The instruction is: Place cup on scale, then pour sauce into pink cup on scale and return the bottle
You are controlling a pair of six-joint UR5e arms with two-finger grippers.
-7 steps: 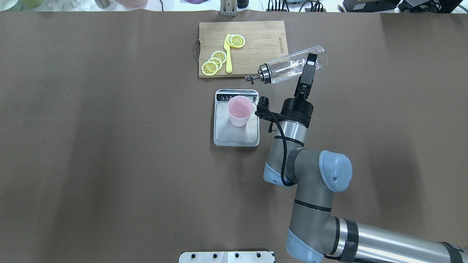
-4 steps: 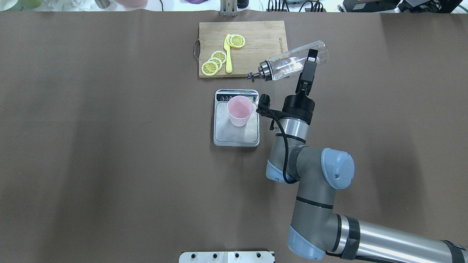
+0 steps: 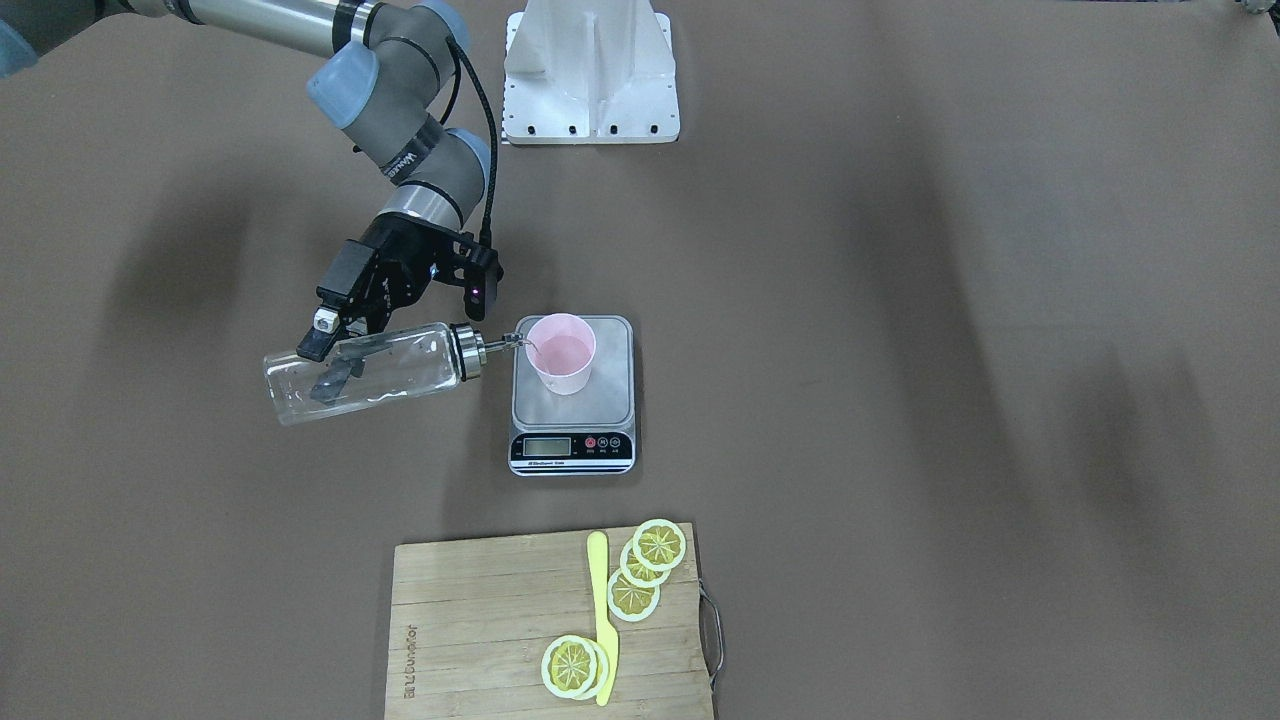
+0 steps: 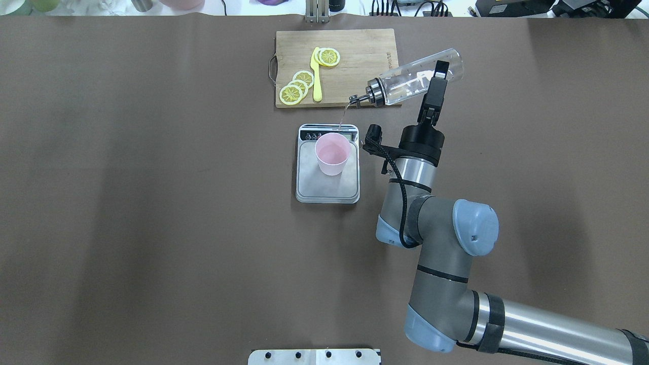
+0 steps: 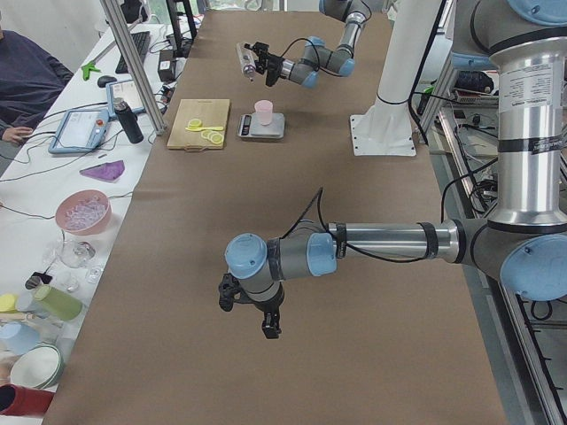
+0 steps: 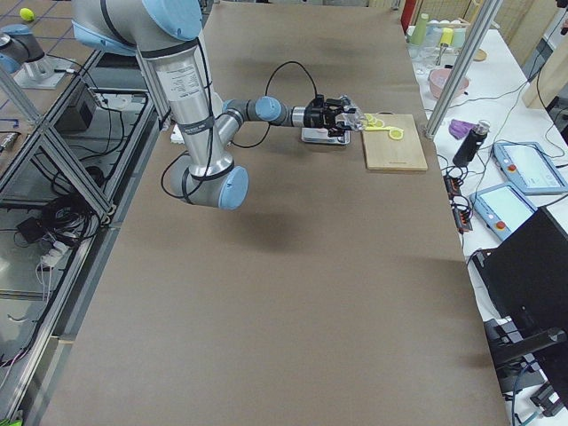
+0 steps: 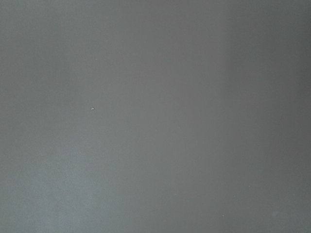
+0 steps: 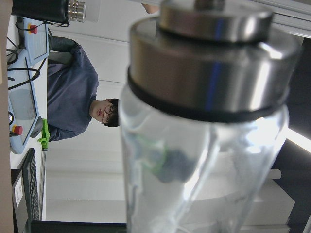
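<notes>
As viewed from the front, the bottle [image 3: 400, 370] was held tilted, spout at the cup [image 3: 562, 355], and clamped mid-body by the right gripper [image 3: 322, 365]. The cup was stood on the scale [image 3: 605, 400].

Overhead: a thin stream of sauce [image 4: 343, 117] was seen running from the spout down toward the cup. A cutting board [image 4: 355, 50] was laid just beyond the scale, far side.

Left side view: the left gripper [image 5: 270, 326] was hung low over the table [image 5: 372, 354], well apart from the scale; wide or narrow cannot be told.

Right wrist view: partly filled by the bottle's metal cap.
</notes>
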